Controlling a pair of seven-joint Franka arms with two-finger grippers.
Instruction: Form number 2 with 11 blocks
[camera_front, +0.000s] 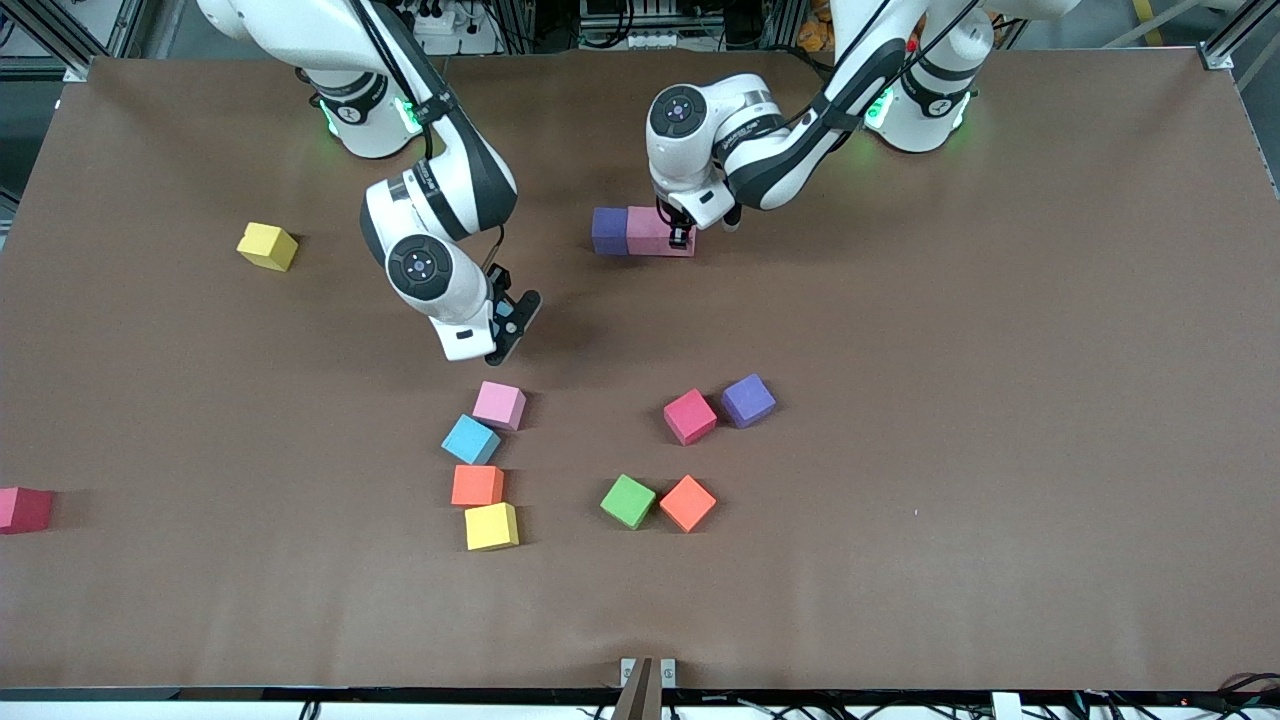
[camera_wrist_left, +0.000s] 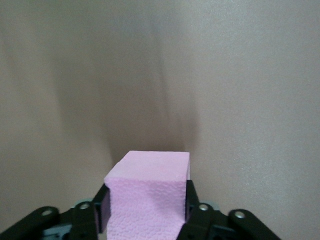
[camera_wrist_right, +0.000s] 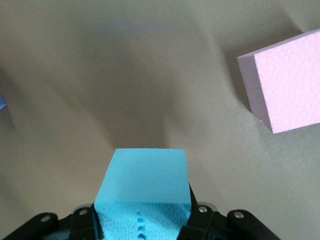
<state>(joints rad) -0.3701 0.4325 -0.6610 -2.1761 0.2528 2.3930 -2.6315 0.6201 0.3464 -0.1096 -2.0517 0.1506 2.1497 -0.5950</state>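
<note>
Under my right gripper (camera_front: 505, 335), the pink cube (camera_front: 499, 405) and light blue cube (camera_front: 470, 439) crowd the surface (camera_front: 1000, 400). Open room lies between that cluster and the red cube (camera_front: 689, 416). My left gripper (camera_front: 681, 237) stands tight against the purple-and-pink row (camera_front: 642, 231).

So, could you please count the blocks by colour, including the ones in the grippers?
Pink blocks: 3
Red blocks: 2
Purple blocks: 2
Blue blocks: 2
Orange blocks: 2
Yellow blocks: 2
Green blocks: 1
Total: 14

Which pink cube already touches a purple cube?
The pink cube under the left claw, up near the robot bases. It sits flush against a purple cube; the other pink cube touches only a blue cube.
</note>
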